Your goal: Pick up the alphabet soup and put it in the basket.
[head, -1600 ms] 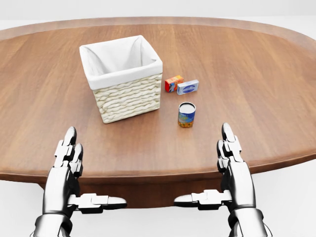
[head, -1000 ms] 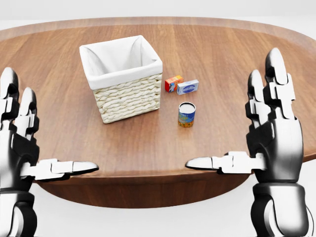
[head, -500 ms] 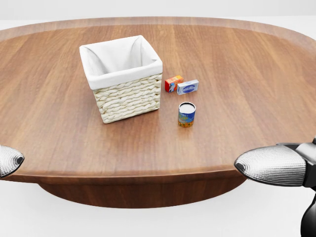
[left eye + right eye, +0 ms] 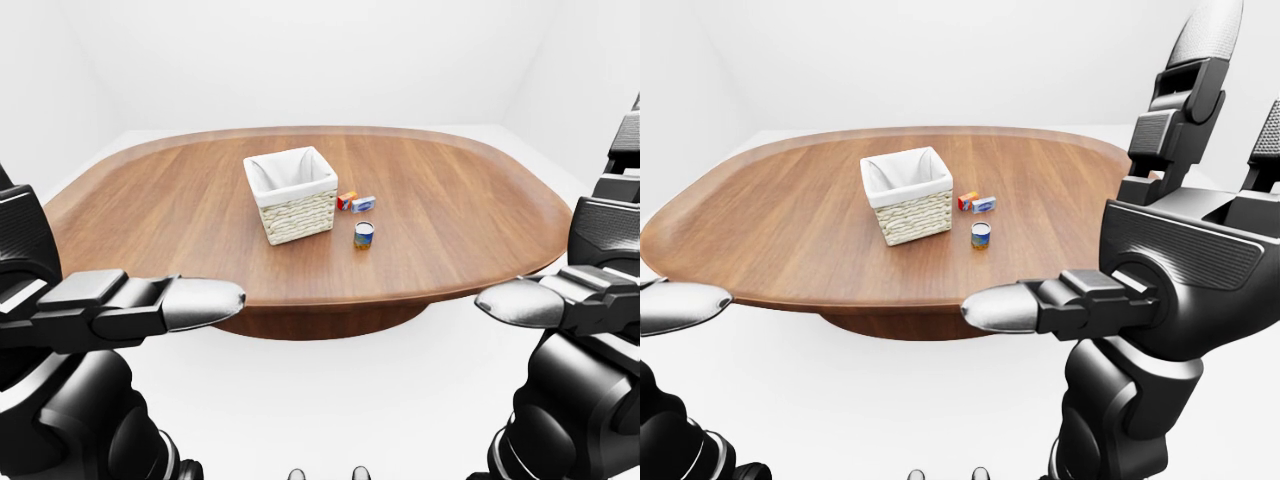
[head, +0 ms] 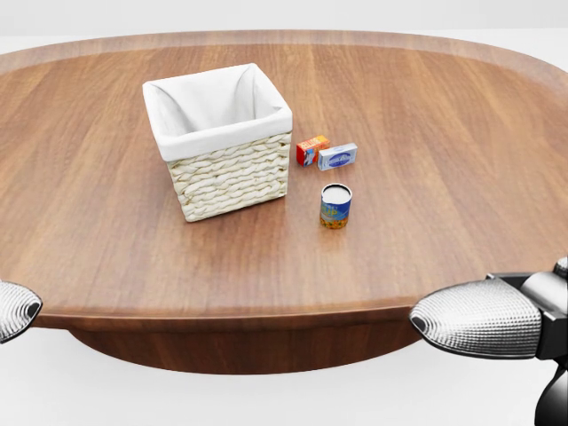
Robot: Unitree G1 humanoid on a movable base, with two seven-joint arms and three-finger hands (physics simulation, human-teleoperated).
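The alphabet soup can (image 5: 335, 205), blue and yellow with a pale lid, stands upright on the brown oval table (image 5: 426, 115). It is just to the right of the wicker basket (image 5: 232, 176) with a white liner, and apart from it. Both hands are raised near the cameras, short of the table's near edge and far from the can. My left hand (image 4: 110, 260) is open and empty. My right hand (image 4: 1130, 190) is open and empty, its fingers pointing up. In the head view only the thumb tips show, the left (image 5: 13, 309) and the right (image 5: 475, 318).
A small orange box (image 5: 311, 148) and a small blue-and-white box (image 5: 338, 156) lie side by side above the can, right of the basket. The table stands on a dark central pedestal (image 4: 320, 322) over a white floor.
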